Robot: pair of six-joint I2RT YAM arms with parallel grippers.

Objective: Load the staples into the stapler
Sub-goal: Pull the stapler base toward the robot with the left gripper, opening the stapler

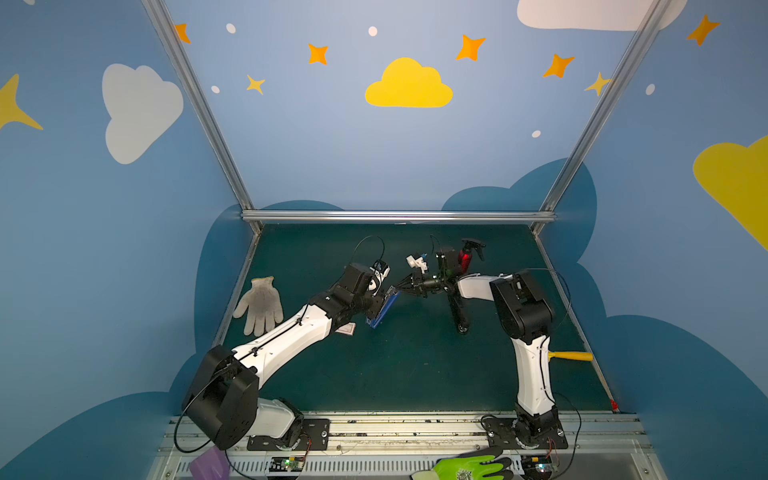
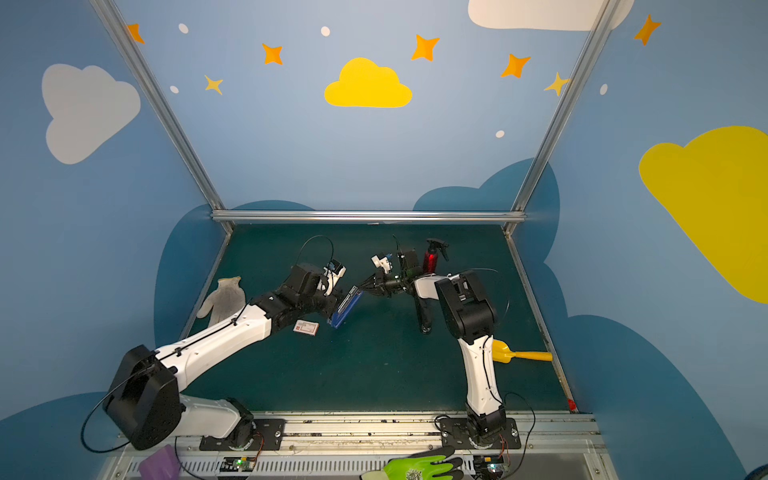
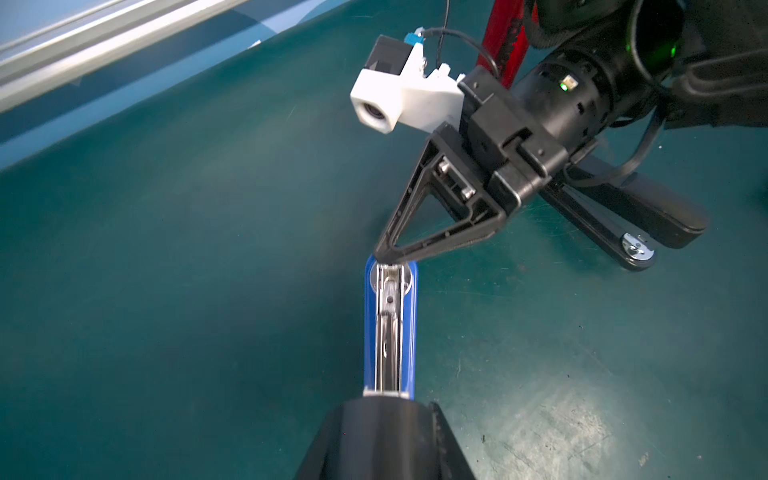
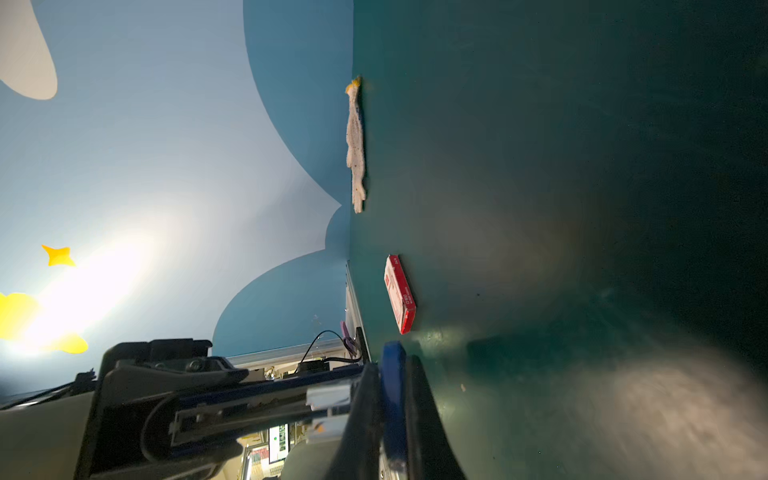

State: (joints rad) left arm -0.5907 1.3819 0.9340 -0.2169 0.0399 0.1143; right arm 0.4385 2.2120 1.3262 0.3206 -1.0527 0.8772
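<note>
A blue stapler (image 1: pixel 382 309) (image 2: pixel 345 307) hangs tilted above the green mat in both top views. My left gripper (image 1: pixel 371 306) (image 3: pixel 384 415) is shut on its near end, and the metal staple channel (image 3: pixel 390 328) faces the left wrist camera. My right gripper (image 1: pixel 398 286) (image 3: pixel 384 255) (image 4: pixel 392 415) is shut on the stapler's far blue tip (image 4: pixel 392 386), which sits pinched between its two black fingers. The staples box (image 2: pixel 306 327) (image 4: pixel 400 294), white with red, lies flat on the mat beside the left forearm; in a top view the arm half hides the box (image 1: pixel 346 329).
A white knit glove (image 1: pixel 261 305) lies at the mat's left edge. A red spray bottle (image 1: pixel 465 255) and a black-handled tool (image 1: pixel 459 311) are behind and under the right arm. A yellow scoop (image 2: pixel 515 355) lies at the right edge. A green glove (image 1: pixel 469 467) rests on the front rail.
</note>
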